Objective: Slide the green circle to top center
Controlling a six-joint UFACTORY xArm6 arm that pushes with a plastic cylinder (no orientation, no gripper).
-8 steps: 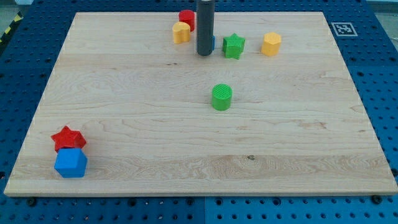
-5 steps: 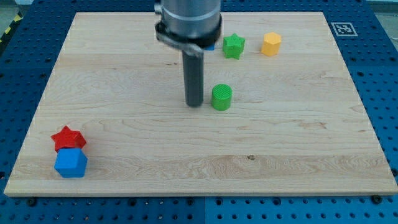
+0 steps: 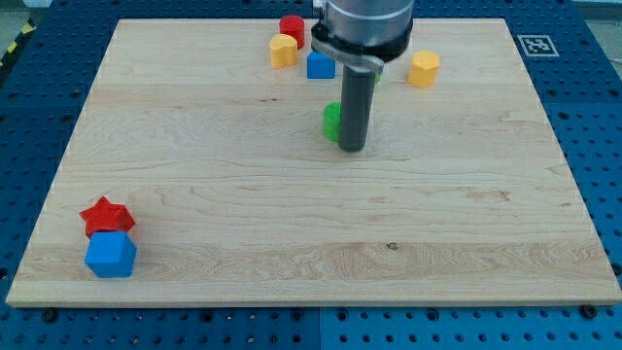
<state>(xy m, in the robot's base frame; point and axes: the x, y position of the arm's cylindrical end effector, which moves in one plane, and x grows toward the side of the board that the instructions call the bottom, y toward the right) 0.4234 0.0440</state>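
The green circle (image 3: 332,121) lies a little above the middle of the wooden board (image 3: 194,194), mostly hidden behind my rod. Only its left edge shows. My tip (image 3: 353,149) rests on the board just below and to the right of the green circle, touching or almost touching it. The rod rises straight up to the arm's dark body at the view's top.
A red cylinder (image 3: 292,29), a yellow block (image 3: 283,51) and a blue block (image 3: 321,66) sit at top centre. A yellow hexagon (image 3: 424,69) lies at top right. A red star (image 3: 106,215) and a blue block (image 3: 110,256) sit at bottom left. The green star is hidden behind the arm.
My tip moved from the left of the green circle to its lower right. The green circle slid up the board towards the view's top. The blue block came into view.
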